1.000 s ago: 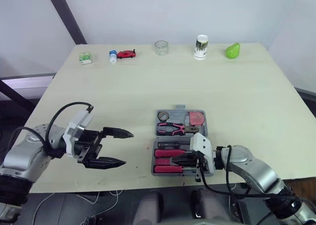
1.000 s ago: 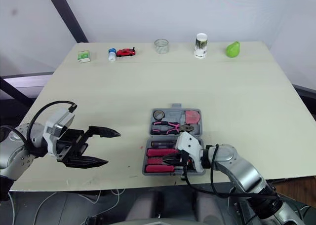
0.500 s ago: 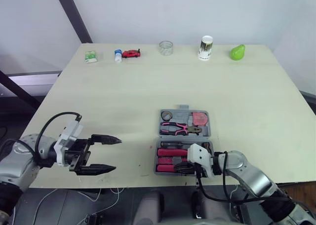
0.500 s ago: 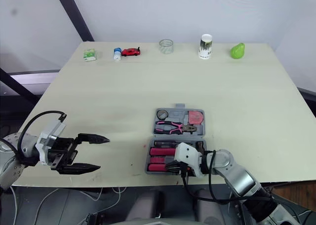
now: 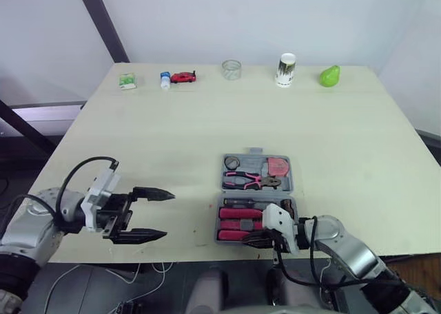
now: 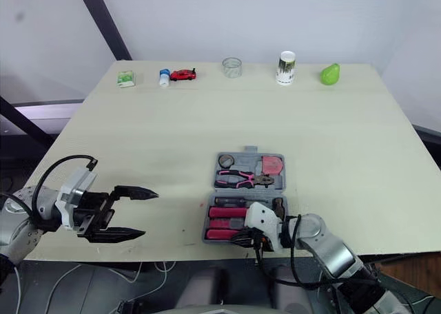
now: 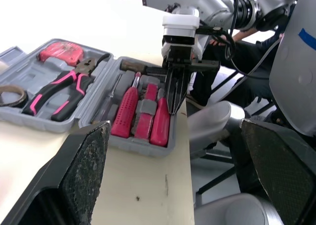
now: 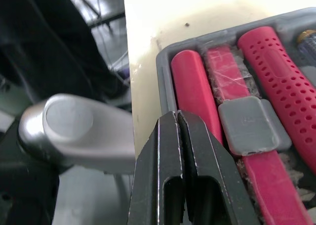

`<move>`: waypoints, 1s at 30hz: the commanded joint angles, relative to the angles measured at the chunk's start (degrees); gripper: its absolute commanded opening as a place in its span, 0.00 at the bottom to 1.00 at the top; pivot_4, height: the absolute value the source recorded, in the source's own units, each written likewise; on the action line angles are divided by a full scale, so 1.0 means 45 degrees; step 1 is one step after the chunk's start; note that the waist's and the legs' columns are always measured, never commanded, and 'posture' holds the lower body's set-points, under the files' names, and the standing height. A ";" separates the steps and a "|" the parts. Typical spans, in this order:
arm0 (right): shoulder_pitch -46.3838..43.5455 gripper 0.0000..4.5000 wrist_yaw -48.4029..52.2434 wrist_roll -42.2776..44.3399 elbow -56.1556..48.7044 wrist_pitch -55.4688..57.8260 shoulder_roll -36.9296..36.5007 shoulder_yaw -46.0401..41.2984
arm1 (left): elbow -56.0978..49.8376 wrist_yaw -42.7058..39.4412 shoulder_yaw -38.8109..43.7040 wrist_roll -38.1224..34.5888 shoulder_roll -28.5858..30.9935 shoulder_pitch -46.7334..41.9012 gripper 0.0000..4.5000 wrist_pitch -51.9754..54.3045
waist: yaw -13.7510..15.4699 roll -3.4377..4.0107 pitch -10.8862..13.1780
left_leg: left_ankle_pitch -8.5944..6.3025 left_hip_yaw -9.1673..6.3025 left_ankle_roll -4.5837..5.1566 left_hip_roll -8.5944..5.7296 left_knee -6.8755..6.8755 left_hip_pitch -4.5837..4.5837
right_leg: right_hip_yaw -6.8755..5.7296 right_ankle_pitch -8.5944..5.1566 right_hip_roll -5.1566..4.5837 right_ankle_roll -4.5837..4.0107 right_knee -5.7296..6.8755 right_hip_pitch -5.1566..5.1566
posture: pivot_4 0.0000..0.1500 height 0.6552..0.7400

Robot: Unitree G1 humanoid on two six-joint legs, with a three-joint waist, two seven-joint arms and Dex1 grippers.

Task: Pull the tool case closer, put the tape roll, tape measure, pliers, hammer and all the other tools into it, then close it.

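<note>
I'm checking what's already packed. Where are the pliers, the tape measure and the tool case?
pliers [image 5: 249, 181], left eye view, pink handles.
tape measure [image 5: 277, 166], left eye view, red body.
tool case [image 5: 256, 151], left eye view, far-edge tab.

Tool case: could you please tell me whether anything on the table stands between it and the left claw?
Nothing visible does. The left claw, open, hovers to the left of the tool case, with only plain table between them. The right claw, shut, is at the case's near edge, out of that path.

Packet [image 5: 127, 81], bottle [image 5: 165, 79], toy car [image 5: 182, 76], glass [image 5: 231, 69], cup [image 5: 284, 69] and pear [image 5: 329, 76] line the table's [image 5: 207, 128] far edge.
</note>
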 commanded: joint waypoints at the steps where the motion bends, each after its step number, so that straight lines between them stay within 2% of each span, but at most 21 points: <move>1: 0.0524 0.02 -0.0482 0.1179 -0.1243 0.0114 0.0216 -0.1464 | -0.0283 -0.0597 0.0599 -0.0262 -0.0323 0.0042 1.00 0.0328 | 0.0019 0.0024 0.0021 | 0.0000 0.0000 0.0000 0.0000 0.0001 -0.0002 | 0.0001 0.0000 -0.0001 0.0000 0.0000 -0.0001 | 1.00 1.00; 6: 0.1140 0.02 -0.1199 0.2593 -0.3997 0.1011 0.0142 -0.2901 | -0.0538 -0.0118 0.1737 -0.0206 -0.1574 0.0023 1.00 0.1552 | -0.0002 0.0033 0.0035 | 0.0000 -0.0016 0.0000 0.0002 0.0025 -0.0027 | -0.0003 0.0003 -0.0002 0.0004 0.0008 -0.0010 | 1.00 1.00; 10: 0.1503 0.02 -0.2408 0.3396 -0.5211 0.1684 0.0258 -0.4325 | -0.1436 0.2460 0.2565 0.0165 -0.3017 -0.0007 1.00 0.2536 | 0.0004 0.0032 0.0036 | 0.0000 -0.0028 0.0000 0.0006 0.0024 -0.0028 | -0.0007 0.0003 -0.0003 0.0004 0.0010 -0.0009 | 1.00 1.00; 16: 0.1578 0.02 -0.3464 0.3670 -0.4221 0.1236 0.0195 -0.6765 | -0.2934 0.6415 0.2754 0.1809 -0.4845 -0.0157 1.00 0.3587 | 0.0028 0.0031 0.0035 | 0.0000 -0.0025 0.0000 -0.0001 0.0035 -0.0028 | 0.0008 0.0018 -0.0020 0.0026 0.0006 0.0000 | 1.00 1.00; 20: 0.2286 0.40 -0.2522 0.3402 -0.3364 0.0268 -0.0601 -0.7576 | -0.3333 0.8311 0.2744 0.2608 -0.5630 -0.0211 1.00 0.4496 | 0.0008 0.0040 0.0038 | 0.0000 -0.0023 0.0000 -0.0010 0.0030 -0.0025 | 0.0011 0.0019 -0.0013 0.0026 0.0007 -0.0001 | 1.00 1.00; 22: 0.2921 0.65 -0.1833 0.3403 -0.2918 -0.0427 -0.1020 -0.7948 | -0.3346 0.8670 0.2876 0.2640 -0.6027 -0.0232 1.00 0.4760 | 0.0040 0.0042 0.0040 | 0.0000 -0.0020 0.0000 -0.0013 0.0030 -0.0026 | 0.0013 0.0019 -0.0018 0.0027 0.0003 0.0002 | 1.00 1.00; 23: 0.3200 0.74 -0.1680 0.3336 -0.2764 -0.0725 -0.1161 -0.8084 | -0.3344 0.8793 0.2965 0.2715 -0.6162 -0.0181 1.00 0.4809 | 0.0026 0.0040 0.0041 | 0.0000 -0.0021 0.0000 -0.0016 0.0031 -0.0026 | 0.0011 0.0020 -0.0020 0.0028 0.0003 0.0006 | 1.00 1.00; 24: 0.3913 0.89 -0.1463 0.3364 -0.2709 -0.1045 -0.1347 -0.8601 | -0.3202 0.8845 0.3155 0.2848 -0.6225 0.0035 1.00 0.4723 | 0.0022 0.0042 0.0042 | 0.0000 -0.0016 0.0000 -0.0015 0.0032 -0.0027 | 0.0017 0.0021 -0.0020 0.0031 -0.0001 0.0005 | 1.00 1.00; 25: 0.4421 0.99 -0.1322 0.3384 -0.2681 -0.1276 -0.1470 -0.8969 | -0.3110 0.8869 0.3297 0.2958 -0.6259 0.0203 1.00 0.4661 | 0.0019 0.0051 0.0039 | 0.0000 -0.0015 0.0000 -0.0014 0.0032 -0.0025 | 0.0019 0.0022 -0.0019 0.0031 0.0001 0.0004 | 1.00 1.00; 30: 0.7790 0.99 -0.0338 0.3679 -0.2217 -0.2460 -0.1749 -1.1515 | -0.2176 0.8210 0.4216 0.3770 -0.6049 0.1555 1.00 0.3727 | -0.0001 0.0052 0.0038 | -0.0001 -0.0007 0.0001 -0.0010 0.0018 -0.0014 | 0.0025 0.0018 -0.0014 0.0027 -0.0003 0.0004 | 1.00 1.00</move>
